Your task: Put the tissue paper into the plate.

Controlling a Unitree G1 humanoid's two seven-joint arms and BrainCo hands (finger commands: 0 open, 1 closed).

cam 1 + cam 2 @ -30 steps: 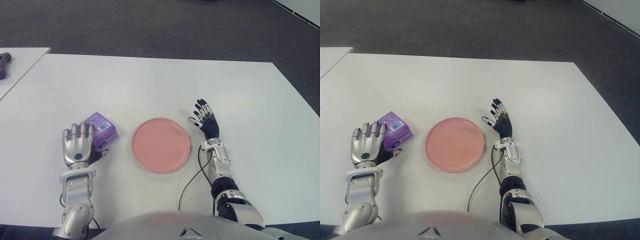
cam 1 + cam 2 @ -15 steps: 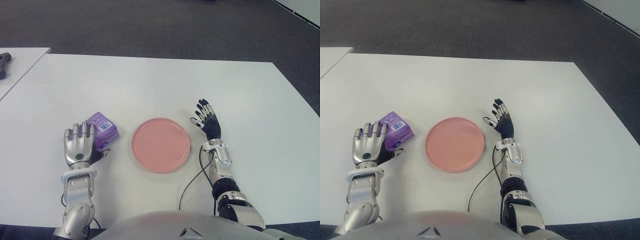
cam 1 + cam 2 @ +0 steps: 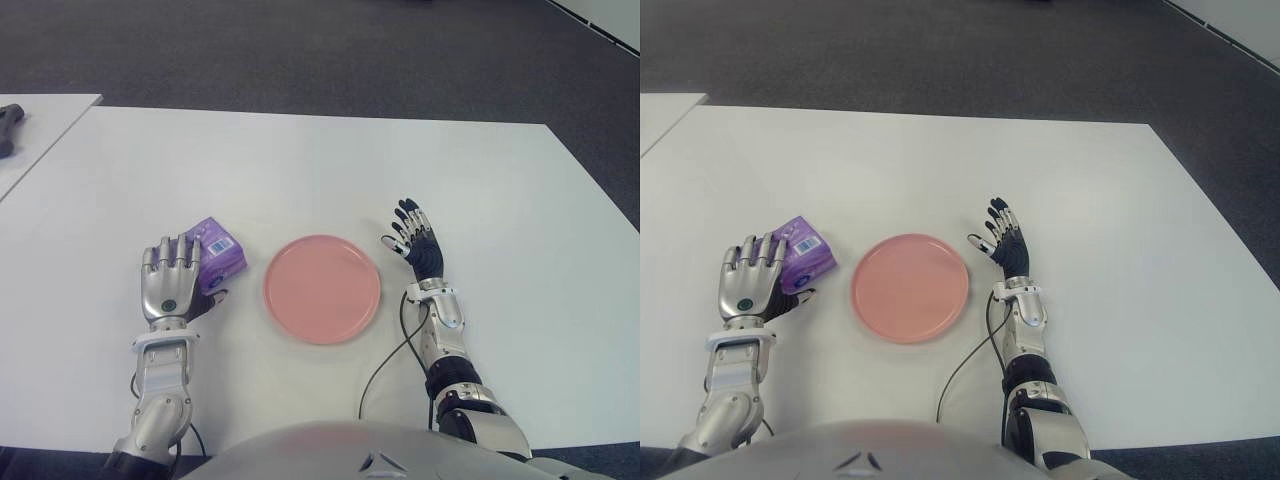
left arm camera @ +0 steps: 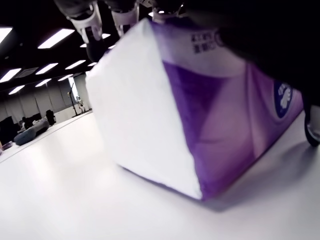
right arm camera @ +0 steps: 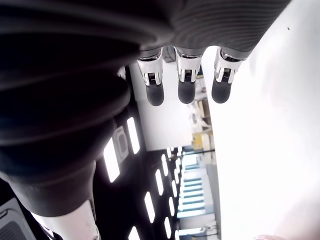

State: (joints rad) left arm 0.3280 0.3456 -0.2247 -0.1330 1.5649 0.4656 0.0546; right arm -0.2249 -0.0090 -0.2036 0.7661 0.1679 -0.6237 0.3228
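Note:
The tissue paper is a purple and white pack (image 3: 226, 253) lying on the white table (image 3: 300, 170), just left of the pink plate (image 3: 322, 290). My left hand (image 3: 172, 284) sits over the pack's near-left side with its fingers straight against it. In the left wrist view the pack (image 4: 200, 125) fills the frame, fingertips (image 4: 86, 22) press its top edge and the thumb shows at its far side. My right hand (image 3: 412, 240) shows just right of the plate, fingers spread, holding nothing. Nothing lies in the plate.
A second white table (image 3: 40, 120) stands at the far left with a dark object (image 3: 8, 128) on it. A black cable (image 3: 385, 355) runs from my right wrist toward the table's near edge. Dark carpet lies beyond the table.
My left hand has moved right toward the plate, and the tissue pack has shifted right with it. The right hand has barely moved.

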